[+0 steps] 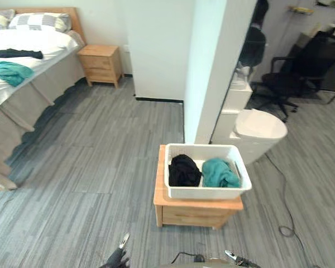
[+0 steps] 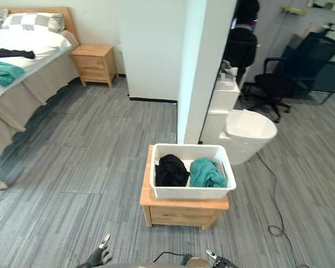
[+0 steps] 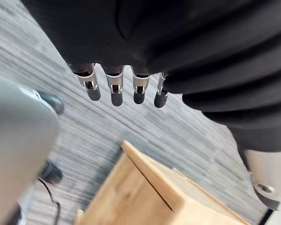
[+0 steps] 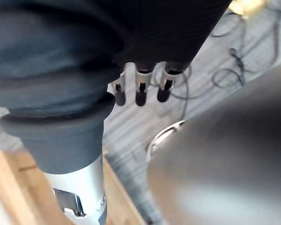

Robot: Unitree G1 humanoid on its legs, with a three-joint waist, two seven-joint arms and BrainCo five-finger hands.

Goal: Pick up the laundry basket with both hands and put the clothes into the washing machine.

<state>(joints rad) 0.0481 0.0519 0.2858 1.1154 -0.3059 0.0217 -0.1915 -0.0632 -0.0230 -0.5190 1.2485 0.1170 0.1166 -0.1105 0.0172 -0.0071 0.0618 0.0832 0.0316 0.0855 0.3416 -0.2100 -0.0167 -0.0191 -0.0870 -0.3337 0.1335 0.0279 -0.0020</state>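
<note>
Biggest worry is the tall white pillar (image 1: pixel 212 67) right behind the low light-wood cabinet (image 1: pixel 192 215), my surface: lift carelessly and I could clip it. The white plastic laundry basket (image 1: pixel 206 192) sits on top. Uneven grips would tip it and dump the black garment (image 1: pixel 184 170) and teal garment (image 1: pixel 219 173). My left hand (image 3: pixel 115 91) and right hand (image 4: pixel 140 89) hang empty, fingers loose, well short of it.

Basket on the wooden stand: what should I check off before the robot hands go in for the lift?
1. Basket level on stand: ok.
2. Black garment and teal garment inside the basket: ok.
3. Left robot hand open, empty: ok.
4. Right robot hand open, empty: ok.
5. Both hands on the basket's rim: not ok, both hang low, apart from it, on the robot's side of the stand.
</note>
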